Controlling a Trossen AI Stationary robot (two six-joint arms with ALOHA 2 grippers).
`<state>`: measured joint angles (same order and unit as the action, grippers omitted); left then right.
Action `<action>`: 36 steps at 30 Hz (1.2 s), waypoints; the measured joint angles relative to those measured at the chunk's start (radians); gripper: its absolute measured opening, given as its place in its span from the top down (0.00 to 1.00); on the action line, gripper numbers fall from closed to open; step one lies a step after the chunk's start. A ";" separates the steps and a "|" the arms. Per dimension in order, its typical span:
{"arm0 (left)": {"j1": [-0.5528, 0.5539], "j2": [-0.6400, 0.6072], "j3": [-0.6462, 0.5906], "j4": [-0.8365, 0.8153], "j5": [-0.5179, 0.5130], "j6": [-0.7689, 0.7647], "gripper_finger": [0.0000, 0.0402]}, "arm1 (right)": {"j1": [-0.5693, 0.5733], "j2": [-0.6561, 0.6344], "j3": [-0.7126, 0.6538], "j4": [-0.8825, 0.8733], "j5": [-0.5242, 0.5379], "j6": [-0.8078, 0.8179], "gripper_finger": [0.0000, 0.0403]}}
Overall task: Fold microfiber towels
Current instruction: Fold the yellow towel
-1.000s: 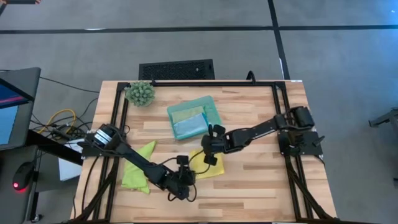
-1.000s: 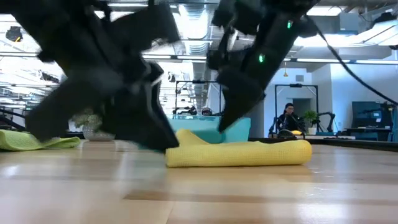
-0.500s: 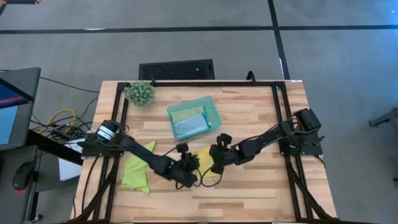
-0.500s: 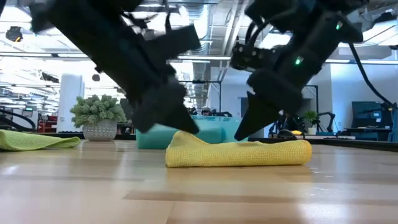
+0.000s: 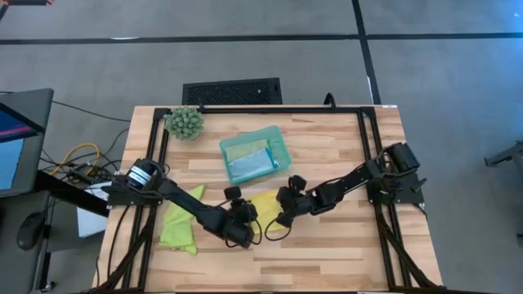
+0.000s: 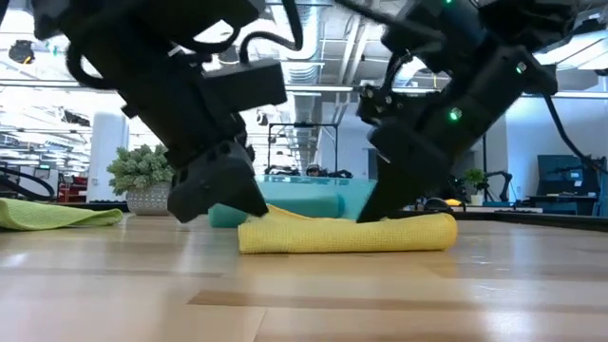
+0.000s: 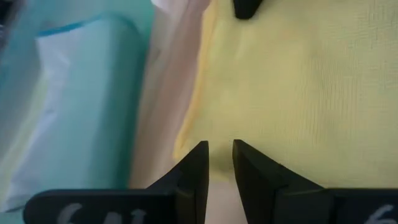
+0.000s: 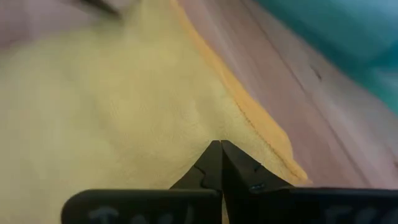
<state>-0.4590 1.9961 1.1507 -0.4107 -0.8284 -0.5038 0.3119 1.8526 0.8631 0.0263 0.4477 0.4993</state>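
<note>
Right gripper at yellow towel [image 5: 265, 206] near bench middle, left just above its left end, prob. to fold it: left gripper [image 7: 218, 163] narrow gap, holds nothing; right gripper [image 8: 219, 163] pinched closed at cloth edge.

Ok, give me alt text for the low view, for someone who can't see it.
A folded yellow towel lies on the wooden table, with one dark robot hand just above its left end and another reaching down to it near its middle. A teal tray and a potted plant stand behind.
</note>
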 joint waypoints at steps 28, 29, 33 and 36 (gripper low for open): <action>0.047 -0.004 -0.131 0.157 0.023 0.040 0.84 | -0.033 0.207 0.068 0.455 -0.147 -0.087 0.95; 0.051 -0.004 -0.133 0.160 0.020 0.040 0.84 | -0.033 0.213 0.074 0.456 -0.169 -0.094 0.95; 0.054 -0.004 -0.140 0.176 0.016 0.044 0.84 | -0.024 0.209 0.089 0.445 -0.227 -0.149 0.94; 0.054 -0.003 -0.140 0.174 0.015 0.047 0.84 | -0.008 0.160 0.089 0.421 -0.195 -0.167 0.95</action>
<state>-0.4046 1.9930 1.0103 -0.2363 -0.8131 -0.4570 0.3037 2.0123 0.9524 0.4469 0.2532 0.3324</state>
